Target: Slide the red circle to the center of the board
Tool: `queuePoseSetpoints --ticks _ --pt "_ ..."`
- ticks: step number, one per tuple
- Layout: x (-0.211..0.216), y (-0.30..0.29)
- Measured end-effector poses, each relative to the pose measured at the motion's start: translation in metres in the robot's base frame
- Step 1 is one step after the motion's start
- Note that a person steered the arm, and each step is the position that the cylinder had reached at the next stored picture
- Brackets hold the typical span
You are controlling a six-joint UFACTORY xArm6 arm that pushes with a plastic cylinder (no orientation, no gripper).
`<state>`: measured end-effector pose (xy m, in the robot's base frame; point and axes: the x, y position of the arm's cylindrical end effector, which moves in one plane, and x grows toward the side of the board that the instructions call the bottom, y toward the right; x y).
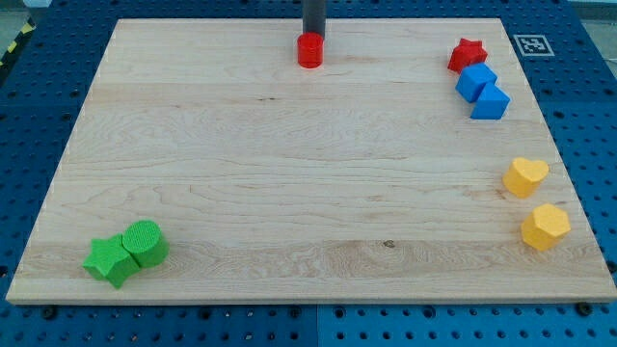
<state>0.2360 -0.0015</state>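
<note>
Contact sits square behind the red circle (309, 50): the tip (314, 37) touches its far side, the block just below it toward the view's bottom, near the worktop (289, 193) top edge. Recommended: a straight, centred push downward to mid-board. Rod stands upright; the end effector has no jaws, nothing clamped.

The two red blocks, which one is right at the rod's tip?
The red circle at the view's top centre, directly below my tip; the red star sits far off at the top right.
</note>
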Motion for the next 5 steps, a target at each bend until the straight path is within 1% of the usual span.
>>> queuePoseSetpoints --ticks 1,3,4,5 --pt "0.006 0.000" --pt "0.034 -0.002" --pt "0.065 -0.002" --pt "0.105 -0.002"
